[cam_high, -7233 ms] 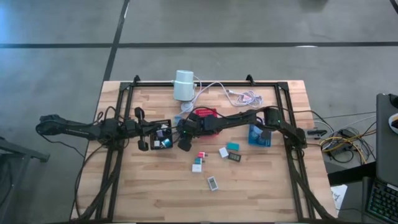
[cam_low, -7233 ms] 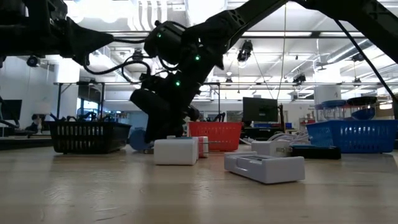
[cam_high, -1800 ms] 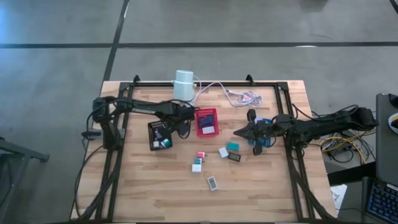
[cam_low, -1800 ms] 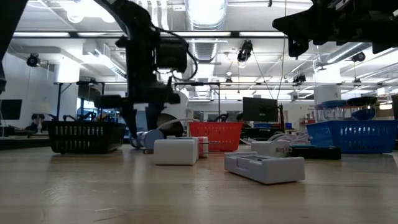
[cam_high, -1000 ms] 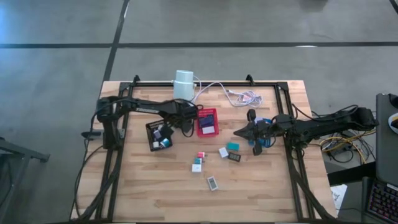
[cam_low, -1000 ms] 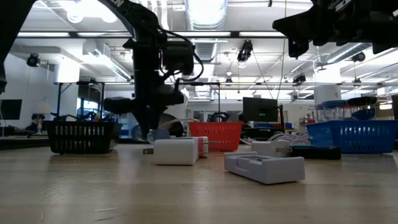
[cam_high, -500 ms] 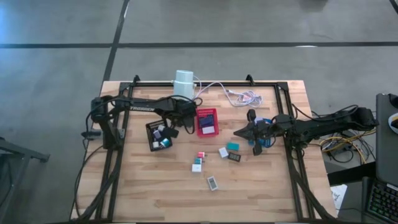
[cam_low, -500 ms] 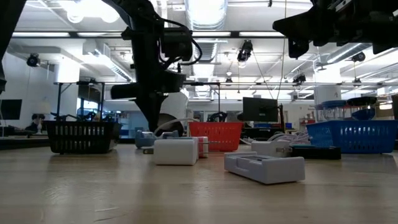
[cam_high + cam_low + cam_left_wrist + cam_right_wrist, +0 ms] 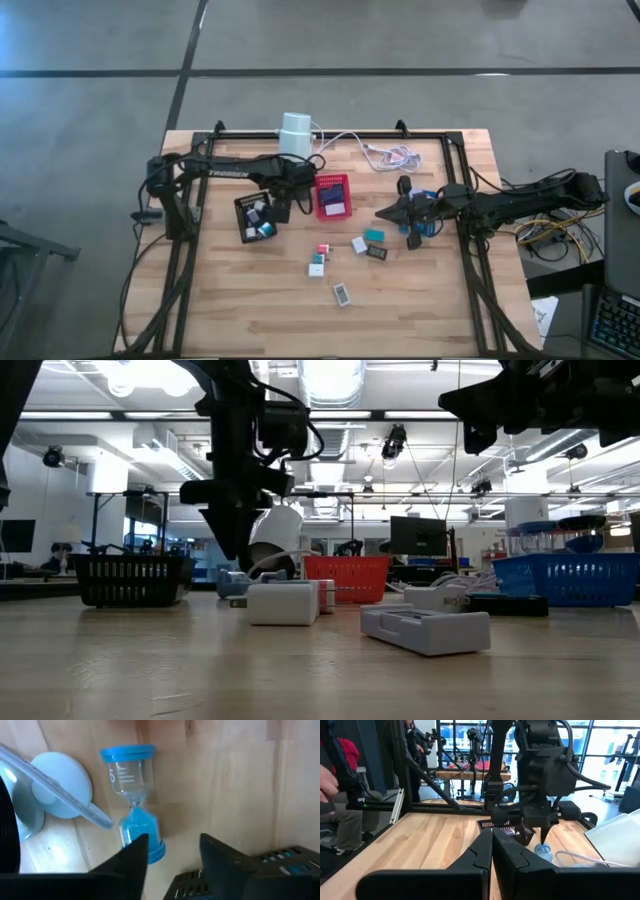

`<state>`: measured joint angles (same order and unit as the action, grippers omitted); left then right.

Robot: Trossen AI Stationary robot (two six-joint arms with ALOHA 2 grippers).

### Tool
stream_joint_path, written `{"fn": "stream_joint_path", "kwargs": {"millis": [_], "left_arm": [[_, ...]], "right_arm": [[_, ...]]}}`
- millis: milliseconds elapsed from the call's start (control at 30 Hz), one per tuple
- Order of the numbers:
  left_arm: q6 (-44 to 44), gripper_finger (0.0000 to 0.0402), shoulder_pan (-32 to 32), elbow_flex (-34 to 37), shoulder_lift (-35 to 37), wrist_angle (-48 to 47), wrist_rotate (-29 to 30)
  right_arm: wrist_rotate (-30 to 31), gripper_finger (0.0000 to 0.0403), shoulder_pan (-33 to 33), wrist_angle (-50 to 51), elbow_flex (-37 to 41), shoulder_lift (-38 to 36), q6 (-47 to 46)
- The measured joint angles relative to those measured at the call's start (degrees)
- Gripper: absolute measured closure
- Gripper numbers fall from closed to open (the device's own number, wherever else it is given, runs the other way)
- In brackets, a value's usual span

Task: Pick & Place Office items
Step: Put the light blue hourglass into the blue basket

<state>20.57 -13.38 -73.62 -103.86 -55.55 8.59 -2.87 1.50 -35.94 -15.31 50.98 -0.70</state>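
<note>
The left claw (image 9: 283,208) hangs over the tabletop (image 9: 250,310) just left of centre in the overhead frame, between the black tray (image 9: 256,216) and the red tray (image 9: 332,195). Its wrist camera shows the fingers (image 9: 131,861) parted with nothing between them, above a blue hourglass (image 9: 135,800) lying on its side on the wood beside a pale blue disc-shaped piece (image 9: 59,785); a corner of the black tray (image 9: 250,872) shows at that frame's lower right. The right claw (image 9: 410,222) hovers right of centre in the overhead frame, next to the blue tray (image 9: 428,212), its fingers (image 9: 472,857) pressed together and empty. Loose office items (image 9: 345,258) lie scattered below centre of the overhead frame: a pink and white block (image 9: 322,250), a white block (image 9: 359,244), a teal block (image 9: 374,235) and a white piece (image 9: 343,294) lowest of all. More pieces (image 9: 260,222) sit inside the black tray. A white cylinder (image 9: 295,137) with a cable (image 9: 385,152) stands at upper centre.
</note>
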Motion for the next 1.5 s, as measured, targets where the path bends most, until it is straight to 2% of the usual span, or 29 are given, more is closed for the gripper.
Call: {"fn": "stream_joint_path", "kwargs": {"millis": [133, 267, 367, 500, 667, 967, 1300, 1500], "left_arm": [[-0.04, 0.0156, -0.57, 1.15, -0.11, 1.31, 0.78], [0.01, 0.011, -1.21, 2.84, -0.13, 3.11, 5.48], [-0.66, 0.0091, -2.52, 3.53, -0.13, 3.77, 5.58], [-0.68, 0.0086, -3.85, 4.29, -0.13, 5.31, 4.62], [0.92, 0.0093, -5.47, 6.59, -0.24, 7.33, 0.7], [4.38, 0.0118, -6.02, 8.28, -0.28, 12.52, -0.33], [6.26, 0.0203, -6.0, 11.13, -0.28, 14.99, -2.61], [6.8, 0.0237, -6.0, 11.61, -0.24, 16.59, -2.61]], "right_arm": [[0.0, 0.0394, 0.0, 0.0, 0.0, 0.0, -0.45], [0.0, 0.0394, 0.0, 0.0, 0.0, 0.0, -0.43], [0.0, 0.0394, 0.0, 0.0, 0.0, 0.0, -0.43], [0.0, 0.0394, 0.0, -0.02, 0.0, 0.0, -0.36], [0.0, 0.0394, 0.0, -0.24, 0.0, 0.0, -0.23], [0.0, 0.0394, 0.0, -0.35, 0.0, 0.02, -0.13], [0.0, 0.0394, 0.0, -0.35, 0.0, 0.01, 0.27], [0.02, 0.0394, 0.0, -0.48, 0.0, 0.01, 0.27]]}}
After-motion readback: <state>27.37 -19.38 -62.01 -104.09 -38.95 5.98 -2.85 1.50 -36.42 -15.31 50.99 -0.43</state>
